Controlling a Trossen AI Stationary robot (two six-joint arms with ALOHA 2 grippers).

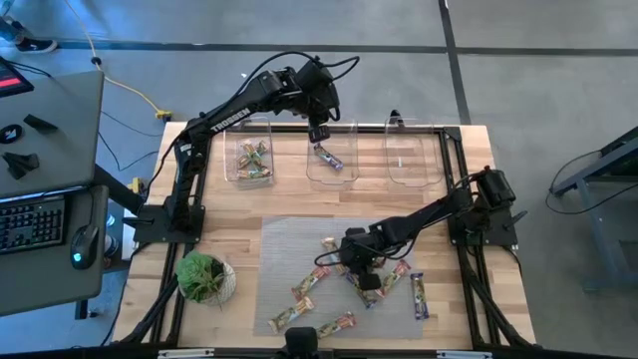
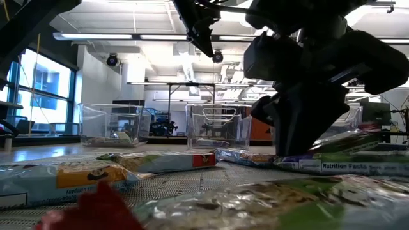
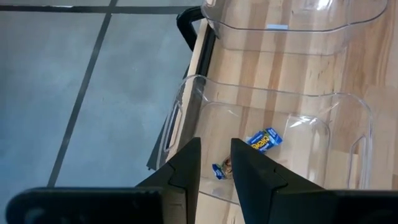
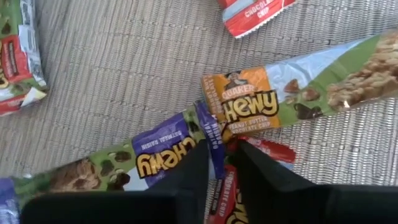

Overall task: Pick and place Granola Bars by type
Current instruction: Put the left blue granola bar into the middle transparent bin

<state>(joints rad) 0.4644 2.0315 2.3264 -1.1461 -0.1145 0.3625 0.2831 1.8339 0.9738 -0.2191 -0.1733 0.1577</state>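
**A:** Where is everything on the bench?

**B:** The grey mat fills the lower middle of the overhead frame, with loose granola bars scattered over it. Three clear bins line the top edge; the left one holds a few bars, the middle one a purple bar.

**A:** And the arms?

**B:** The left claw hangs over the middle bin, fingers nearly together with nothing between them. The right claw is down on the mat at lower centre, fingers narrowed around the crimped end of a purple-labelled bar.

**A:** Clamped?

**B:** Possibly; I can't tell whether the fingers actually pinch it.

**A:** How would a bar handle?

**B:** Light, flat, a bit bendy, with a slick, crinkly wrapper. I'd grip across the body; the crimped end may slip. The orange-labelled bar touches it and could drag along.
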